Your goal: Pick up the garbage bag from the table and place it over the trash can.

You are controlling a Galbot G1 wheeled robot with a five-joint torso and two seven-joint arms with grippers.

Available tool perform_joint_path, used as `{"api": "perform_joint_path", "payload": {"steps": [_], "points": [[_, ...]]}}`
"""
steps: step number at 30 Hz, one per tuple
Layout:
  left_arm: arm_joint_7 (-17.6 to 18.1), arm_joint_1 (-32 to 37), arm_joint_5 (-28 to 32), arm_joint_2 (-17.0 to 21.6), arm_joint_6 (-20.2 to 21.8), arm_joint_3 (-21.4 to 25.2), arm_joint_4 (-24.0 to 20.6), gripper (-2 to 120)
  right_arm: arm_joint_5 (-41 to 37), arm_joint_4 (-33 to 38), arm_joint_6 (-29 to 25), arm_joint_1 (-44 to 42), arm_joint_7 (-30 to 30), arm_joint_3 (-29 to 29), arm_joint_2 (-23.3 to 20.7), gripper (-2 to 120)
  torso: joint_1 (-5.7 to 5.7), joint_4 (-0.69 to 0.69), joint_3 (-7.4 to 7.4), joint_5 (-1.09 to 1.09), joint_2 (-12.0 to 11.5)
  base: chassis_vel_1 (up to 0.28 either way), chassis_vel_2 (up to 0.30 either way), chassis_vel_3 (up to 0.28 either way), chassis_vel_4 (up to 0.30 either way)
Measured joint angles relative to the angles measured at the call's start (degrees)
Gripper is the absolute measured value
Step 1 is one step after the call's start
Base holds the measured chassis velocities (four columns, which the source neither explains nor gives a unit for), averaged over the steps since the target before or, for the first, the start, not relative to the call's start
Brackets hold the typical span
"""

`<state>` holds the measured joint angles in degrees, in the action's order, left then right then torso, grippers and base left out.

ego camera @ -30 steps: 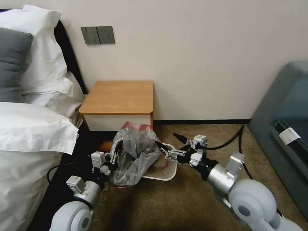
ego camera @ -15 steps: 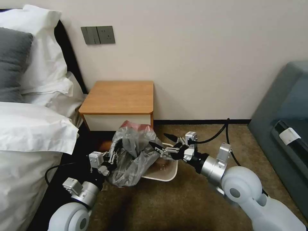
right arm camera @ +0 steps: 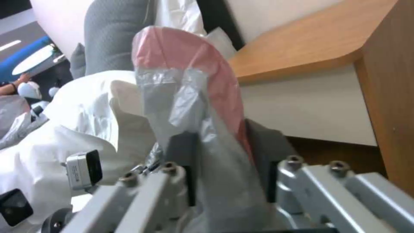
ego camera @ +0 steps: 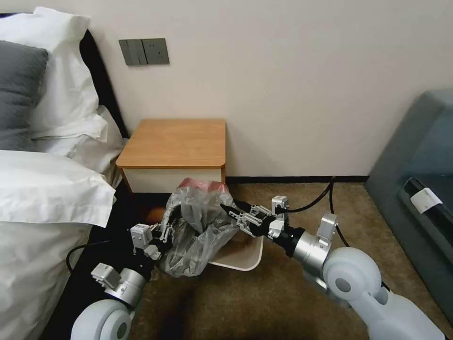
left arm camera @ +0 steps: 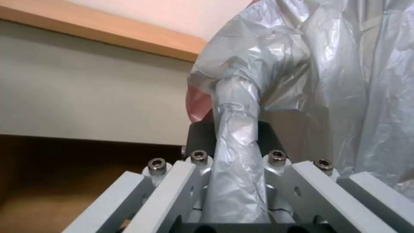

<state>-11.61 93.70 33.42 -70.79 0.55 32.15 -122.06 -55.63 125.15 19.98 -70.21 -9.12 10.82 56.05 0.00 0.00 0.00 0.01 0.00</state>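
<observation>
The garbage bag [ego camera: 198, 229], crinkly grey with a pinkish-red edge [ego camera: 203, 184], hangs bunched between both grippers just in front of the table [ego camera: 174, 141]. My left gripper [ego camera: 165, 232] is shut on the bag's left side; in the left wrist view a twisted strand of the bag [left arm camera: 235, 106] runs between its dark pads [left arm camera: 200, 136]. My right gripper [ego camera: 230, 208] is closing on the bag's right edge, and the film [right arm camera: 202, 106] passes between its pads [right arm camera: 263, 145]. The cream trash can [ego camera: 250, 257] stands on the carpet below, its left part hidden by the bag.
A bed with white linen [ego camera: 42, 198] lies close on the left. A grey sofa [ego camera: 415, 189] stands at the right. A black cable [ego camera: 325, 196] trails from the right arm over the carpet. The wall is behind the table.
My right arm has moved left to the bag and its fingers, open a second ago, are closing on the bag's right edge. The left gripper has kept its hold, nearly still.
</observation>
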Motion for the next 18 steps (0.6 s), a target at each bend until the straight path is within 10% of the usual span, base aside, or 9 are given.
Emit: {"api": "perform_joint_path", "payload": {"steps": [7,18], "points": [[0.3,0.0,-0.3,-0.4,0.0,0.2,0.2,8,0.0,2.1,-0.4,-1.6,0.8,1.5,-0.1,0,0.00,-0.01,0.00,0.00,0.0,0.000,0.000,0.000,0.000],[0.5,0.0,0.1,-1.3,0.0,0.5,0.6,8,-2.6,4.1,0.9,-0.8,9.0,4.0,-3.9,0,0.00,0.00,0.00,0.00,0.0,0.000,0.000,0.000,0.000]]}}
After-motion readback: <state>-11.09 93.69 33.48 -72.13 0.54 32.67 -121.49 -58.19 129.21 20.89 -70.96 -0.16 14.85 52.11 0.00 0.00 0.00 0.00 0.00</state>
